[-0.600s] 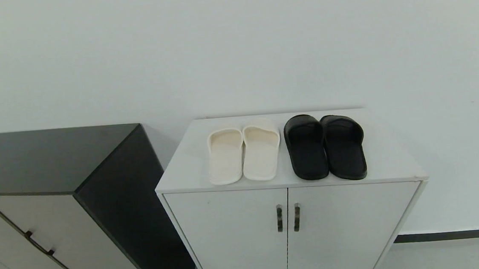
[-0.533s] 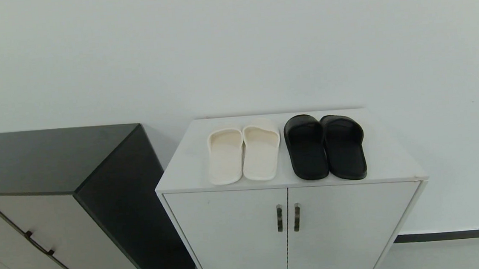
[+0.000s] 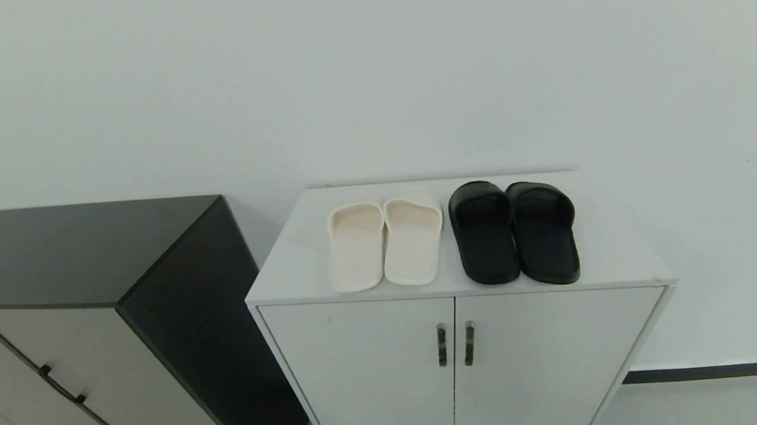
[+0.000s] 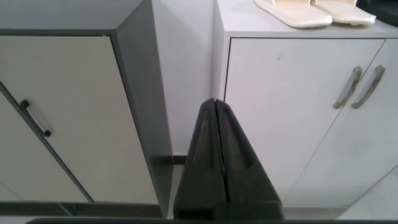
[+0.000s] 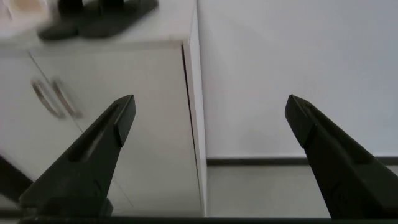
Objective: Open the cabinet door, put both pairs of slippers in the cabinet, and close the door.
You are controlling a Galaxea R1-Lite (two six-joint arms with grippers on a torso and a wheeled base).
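Showing the work area with the task not yet begun: the white cabinet (image 3: 289, 273) stood against the wall (image 3: 367, 71). Its two doors (image 3: 365, 389) were shut and met at the centre, where two upright bar handles (image 3: 441, 344) sat side by side, one on each door. Both pairs of slippers lay on the cabinet's top, toes toward the wall and heels near the front edge. The cream slippers (image 3: 384, 242) occupied the left half, the two touching along their inner sides. The black slippers (image 3: 514, 232) lay just to their right, likewise pressed together, with a narrow gap between the pairs. To the left of the white cabinet, and just beside it, stood a dark-topped cabinet (image 3: 85, 256) with pale door fronts and small dark handles. A dark skirting strip (image 3: 722, 370) ran along the foot of the wall at the right. The left gripper (image 4: 215, 102) was held low and near, in front of the gap between the two cabinets, its fingers pressed together with nothing between them. The right gripper (image 5: 210, 106) was held before the white cabinet's right front corner, its fingers spread wide and empty, apart from the doors and handles.
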